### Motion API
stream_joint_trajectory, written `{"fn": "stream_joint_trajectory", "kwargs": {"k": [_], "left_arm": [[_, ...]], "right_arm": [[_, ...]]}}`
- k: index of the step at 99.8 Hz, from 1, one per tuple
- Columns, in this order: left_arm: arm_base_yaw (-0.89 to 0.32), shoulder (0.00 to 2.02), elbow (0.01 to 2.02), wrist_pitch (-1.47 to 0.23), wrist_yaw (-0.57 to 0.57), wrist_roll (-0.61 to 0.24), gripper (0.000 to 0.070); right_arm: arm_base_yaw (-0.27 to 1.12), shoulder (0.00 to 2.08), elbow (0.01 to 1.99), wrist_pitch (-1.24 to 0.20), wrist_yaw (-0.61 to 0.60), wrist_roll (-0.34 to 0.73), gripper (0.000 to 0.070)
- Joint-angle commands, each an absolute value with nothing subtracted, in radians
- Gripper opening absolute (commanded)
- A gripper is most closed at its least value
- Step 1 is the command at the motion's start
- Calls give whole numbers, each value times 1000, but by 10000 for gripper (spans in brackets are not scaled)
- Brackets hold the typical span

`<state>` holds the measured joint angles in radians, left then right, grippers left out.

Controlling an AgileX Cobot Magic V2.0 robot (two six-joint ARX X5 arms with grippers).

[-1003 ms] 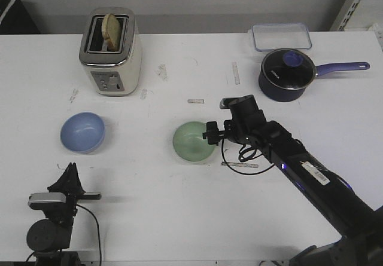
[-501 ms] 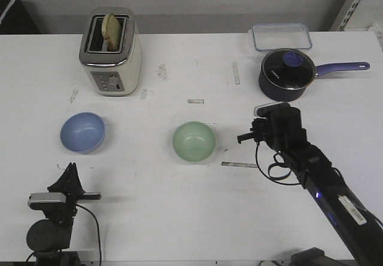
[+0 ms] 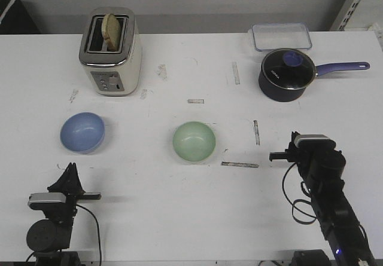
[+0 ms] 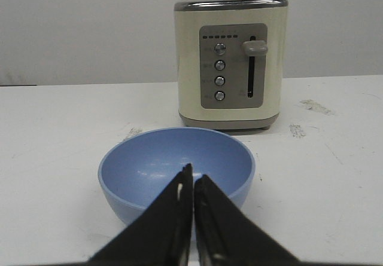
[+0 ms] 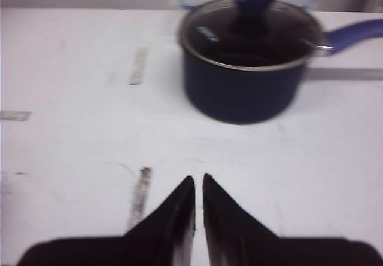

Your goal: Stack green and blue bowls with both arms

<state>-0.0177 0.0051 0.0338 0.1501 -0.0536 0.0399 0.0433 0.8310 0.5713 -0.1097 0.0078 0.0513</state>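
We find no legible brand or label: the saucepan carries a small pale mark on its lid, and the toaster's panel shows only buttons, small illegible marks and a lever.

The white tabletop [image 3: 179, 218] bears several short tape strips and scuffs. At its far left stands the cream toaster [image 3: 111, 51], with one slice of bread upright in a slot. At the far right sits the dark saucepan [image 3: 287, 75] under a glass lid with a purple knob, its purple handle pointing right; its contents cannot be made out. Just beyond it lies a clear lidded box [image 3: 281, 36]; what it holds cannot be made out.

The right arm [image 3: 326, 200] rises from the near right edge, and the left arm [image 3: 51, 221] from the near left corner.

The green bowl [image 3: 194, 141] sits upright and empty near the centre. The blue bowl [image 3: 82, 132] sits upright and empty at the left, well apart from the green one and nearer than the toaster.

The left pincer [image 4: 193, 185] has its tips pressed together, gripping nothing, just short of the blue bowl. The right pincer [image 5: 198, 188] is likewise drawn together and empty, above bare tabletop, pointing toward the saucepan.
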Motion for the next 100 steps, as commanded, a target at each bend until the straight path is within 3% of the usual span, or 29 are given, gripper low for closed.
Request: {"fn": "stream_joint_trajectory", "kwargs": {"k": [1,33,100], "left_arm": [[-17,3,12,165,-55,52,1],[-17,3,12,165,-56,52,1],[-17,3,12,165,-55,52,1]], "right_arm": [[30,787,543,-97,8,44,13],[20,525,391,-99,-2,46,13],[20,249,391,-104,0,48,13]]}}
